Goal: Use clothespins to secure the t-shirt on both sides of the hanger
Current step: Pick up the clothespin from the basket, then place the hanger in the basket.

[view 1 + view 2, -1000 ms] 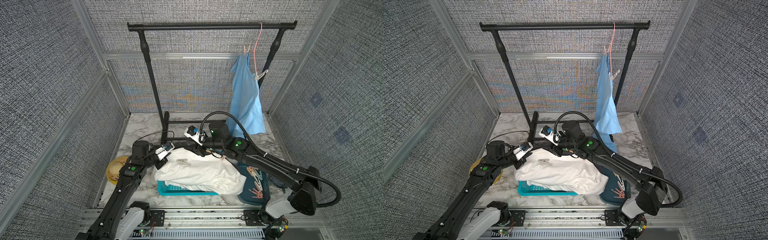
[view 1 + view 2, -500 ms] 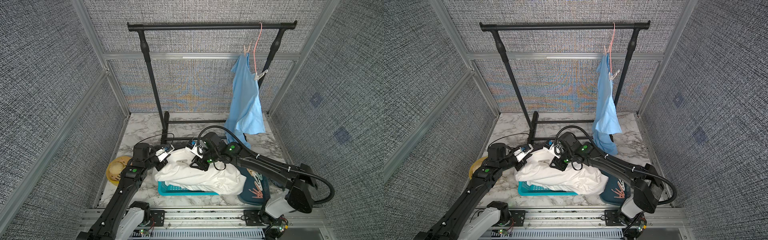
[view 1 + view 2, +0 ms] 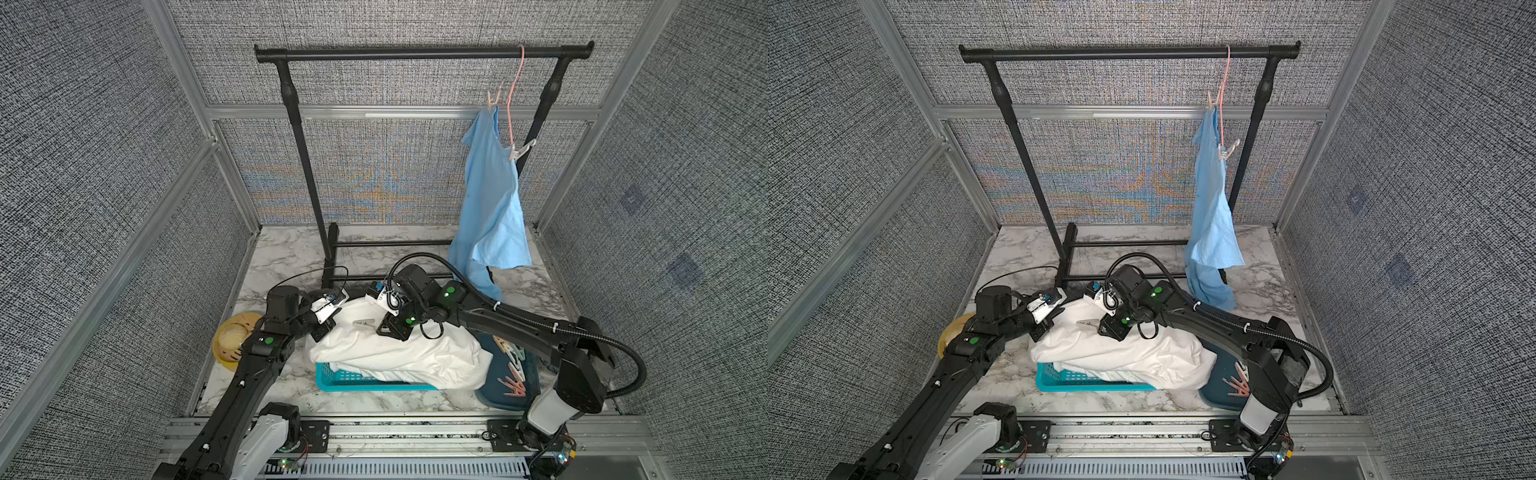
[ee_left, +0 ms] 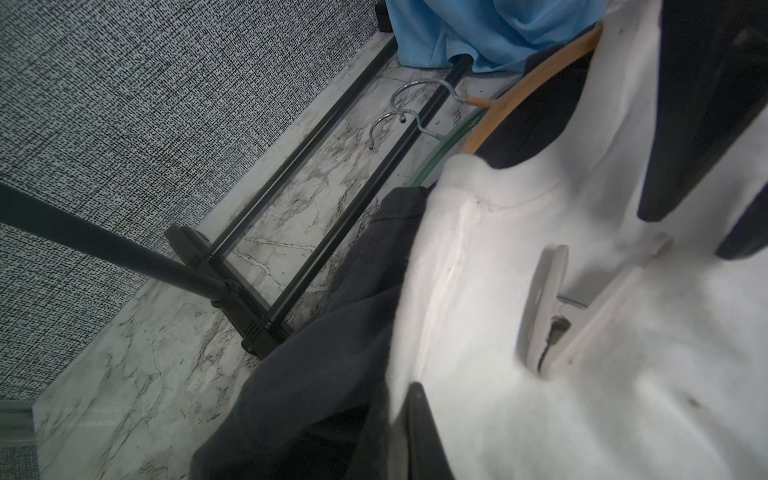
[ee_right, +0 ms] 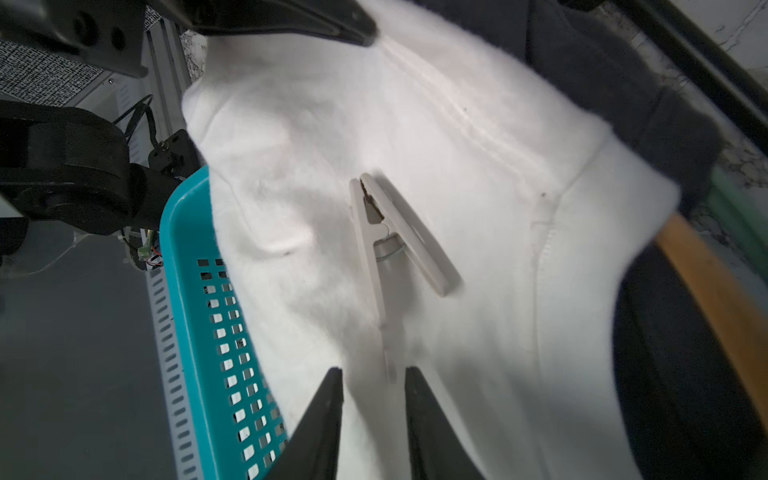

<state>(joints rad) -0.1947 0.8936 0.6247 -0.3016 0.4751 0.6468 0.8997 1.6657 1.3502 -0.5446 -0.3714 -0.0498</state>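
Clothespin (image 5: 395, 237): lies flat atop the white t-shirt (image 3: 395, 353), which is heaped over the basket (image 5: 183, 249) near the table (image 3: 291, 257)'s front edge.
Right gripper (image 5: 372, 372): fingers parted, empty, just short of the clothespin.
Left gripper (image 3: 323, 330): clenched, apparently pinching the t-shirt.
Your step: straddle the handle ends squarely before you close.

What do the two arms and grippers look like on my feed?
Left arm and right arm are matte black, with white base housings and green lights on the joints. A thick ribbed black hose hangs off the right one; a thin black cable loops off the left. Left gripper and right gripper have tapered black fingers.
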